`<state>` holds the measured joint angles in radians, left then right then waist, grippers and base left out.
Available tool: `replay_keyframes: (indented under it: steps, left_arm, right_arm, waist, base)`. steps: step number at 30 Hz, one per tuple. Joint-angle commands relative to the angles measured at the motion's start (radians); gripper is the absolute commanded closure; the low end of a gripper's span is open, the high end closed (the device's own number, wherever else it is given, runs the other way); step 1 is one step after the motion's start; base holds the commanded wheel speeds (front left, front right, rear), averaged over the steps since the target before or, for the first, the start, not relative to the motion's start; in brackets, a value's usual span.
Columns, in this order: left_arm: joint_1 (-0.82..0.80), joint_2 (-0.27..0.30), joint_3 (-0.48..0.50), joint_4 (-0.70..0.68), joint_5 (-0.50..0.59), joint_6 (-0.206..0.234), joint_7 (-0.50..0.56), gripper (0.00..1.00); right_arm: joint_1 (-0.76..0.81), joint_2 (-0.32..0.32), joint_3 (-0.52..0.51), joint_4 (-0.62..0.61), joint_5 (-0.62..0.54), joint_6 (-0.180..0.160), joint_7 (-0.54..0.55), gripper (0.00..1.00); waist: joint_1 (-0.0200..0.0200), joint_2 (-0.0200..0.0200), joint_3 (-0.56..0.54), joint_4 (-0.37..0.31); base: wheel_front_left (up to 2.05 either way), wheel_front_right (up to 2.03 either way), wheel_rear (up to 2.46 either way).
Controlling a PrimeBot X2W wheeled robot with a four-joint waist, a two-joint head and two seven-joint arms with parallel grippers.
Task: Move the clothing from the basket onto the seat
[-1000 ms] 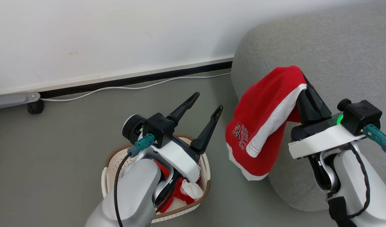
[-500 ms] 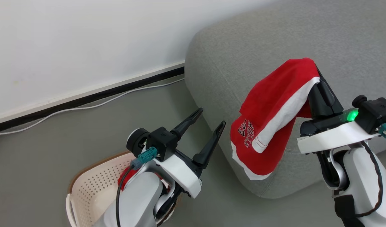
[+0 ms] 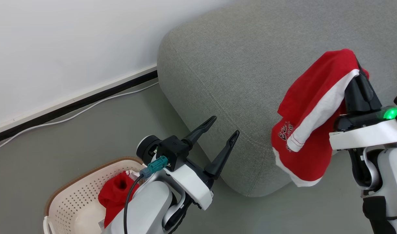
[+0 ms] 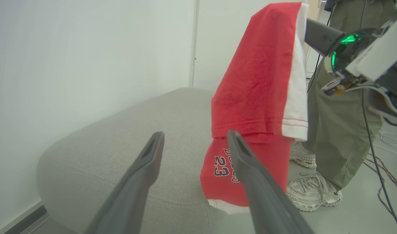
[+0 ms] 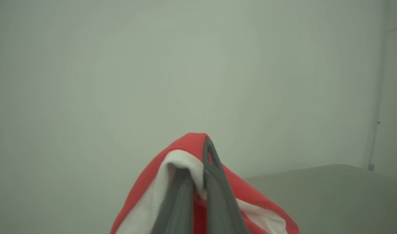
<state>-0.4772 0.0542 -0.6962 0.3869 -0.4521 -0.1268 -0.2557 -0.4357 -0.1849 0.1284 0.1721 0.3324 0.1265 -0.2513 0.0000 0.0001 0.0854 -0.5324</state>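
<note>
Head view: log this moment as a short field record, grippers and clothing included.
right gripper: shut on red shorts
red shorts: white trim, hanging beside grey sofa, not on it
left gripper: open, empty
basket: on floor, red garment inside
person: none in view

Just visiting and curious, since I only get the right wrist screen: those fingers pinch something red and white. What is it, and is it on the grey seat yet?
Observer: A red garment, hanging from the right gripper near the edge of the seat, not laid on it.
Operator: Anything left to move?
Observer: Yes, more red clothing lies in the basket.
Operator: And the other hand?
Observer: The left gripper is open and empty.
</note>
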Motion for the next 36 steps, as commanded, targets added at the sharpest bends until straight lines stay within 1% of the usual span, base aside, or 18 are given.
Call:
replay_keyframes:
  steps: [1, 6, 10, 15, 19, 24, 28, 31, 36]
  left_arm:
    - [-0.021, 0.008, 0.025, -0.027, -0.011, -0.004, -0.006, 0.0]
    - [-0.022, 0.012, 0.02, -0.027, -0.009, -0.004, -0.006, 0.0]
    - [-0.025, 0.013, 0.0, -0.026, -0.007, -0.004, -0.006, 0.0]
    - [-0.063, 0.021, -0.057, -0.024, -0.01, -0.004, -0.006, 0.0]
    - [-0.096, 0.028, -0.088, -0.014, -0.016, -0.004, -0.006, 0.0]
    - [-0.134, 0.036, -0.119, -0.001, -0.02, -0.004, -0.006, 0.0]
    - [-0.165, 0.04, -0.138, 0.003, -0.02, -0.004, -0.006, 0.0]
    - [-0.19, 0.041, -0.149, 0.003, -0.018, -0.004, -0.006, 0.0]
    - [-0.232, 0.04, -0.165, 0.005, -0.01, -0.004, -0.006, 0.0]
  right_arm:
    - [-0.001, -0.015, -0.009, -0.041, -0.009, 0.004, -0.011, 1.0]
    - [-0.013, -0.034, -0.053, -0.053, -0.015, 0.004, -0.011, 1.0]
    - [-0.055, -0.077, -0.106, -0.035, -0.021, 0.004, -0.011, 1.0]
    - [-0.115, -0.137, -0.193, 0.003, -0.017, 0.004, -0.011, 1.0]
    - [-0.162, -0.165, -0.259, 0.038, -0.014, 0.004, -0.011, 1.0]
    - [-0.236, -0.213, -0.325, 0.113, -0.002, 0.004, -0.011, 1.0]
    - [-0.316, -0.242, -0.379, 0.171, 0.032, 0.004, -0.011, 1.0]
    - [-0.378, -0.273, -0.41, 0.207, 0.04, 0.004, -0.011, 1.0]
    - [-0.475, -0.341, -0.437, 0.267, 0.006, 0.004, -0.011, 1.0]
  waist:
    - [0.0, -0.0001, 0.007, -0.002]
    - [0.0, -0.0001, 0.029, -0.004]
    - [0.0, -0.0001, 0.06, 0.005]
    - [0.0, -0.0001, 0.124, 0.046]
    - [0.0, -0.0001, 0.183, 0.082]
    - [0.0, -0.0001, 0.262, 0.127]
    - [0.0, -0.0001, 0.329, 0.164]
    - [0.0, -0.0001, 0.38, 0.192]
    - [0.0, -0.0001, 0.462, 0.241]
  base:
    - [0.0, 0.0, 0.0]
    - [0.0, 0.0, 0.0]
    - [0.0, 0.0, 0.0]
    - [0.0, 0.0, 0.0]
    - [0.0, 0.0, 0.0]
    - [0.0, 0.0, 0.0]
    - [0.0, 0.0, 0.0]
    - [0.0, 0.0, 0.0]
    - [0.0, 0.0, 0.0]
